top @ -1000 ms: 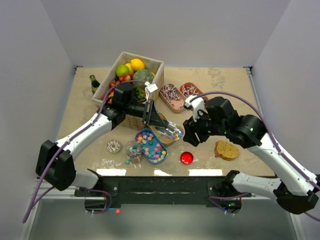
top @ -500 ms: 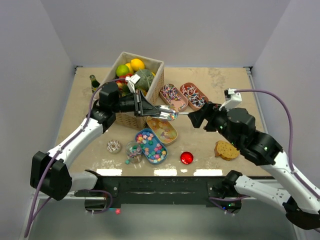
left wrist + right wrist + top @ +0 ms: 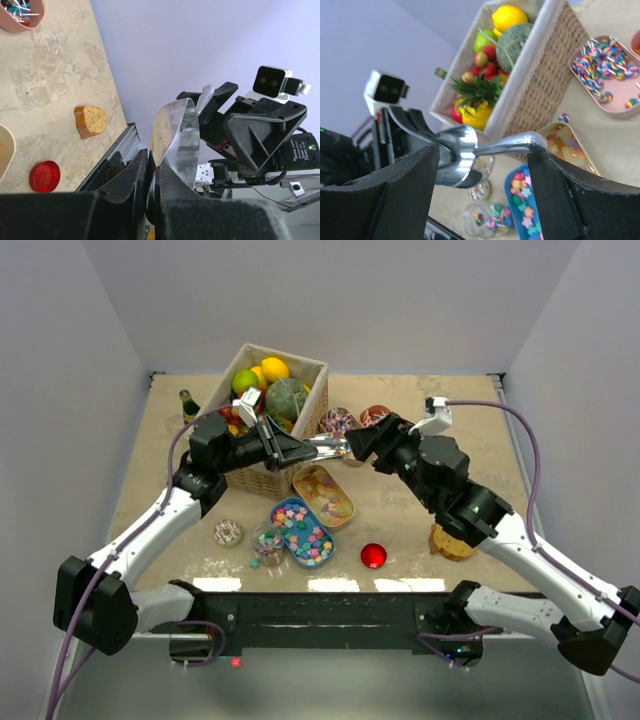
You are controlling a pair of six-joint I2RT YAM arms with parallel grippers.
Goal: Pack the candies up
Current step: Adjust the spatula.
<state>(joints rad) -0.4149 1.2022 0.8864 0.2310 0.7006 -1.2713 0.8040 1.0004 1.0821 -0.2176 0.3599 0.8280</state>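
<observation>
Top view: left gripper [image 3: 292,448] clamped on a metal scoop [image 3: 325,445] above the table [image 3: 440,400]; right gripper [image 3: 357,440] gapes at its handle. Candies [image 3: 302,531] fill a blue tray [image 3: 277,510] below. Left wrist: jaws pinch the scoop's rim. Right wrist: fingers [image 3: 405,185] spread wide around the handle, contact unclear; pink tray [image 3: 620,106] cut off.

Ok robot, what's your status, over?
Left tool shut on metal scoop. Right tool open, around scoop handle. Candies in trays. Fruit basket close behind scoop.
</observation>
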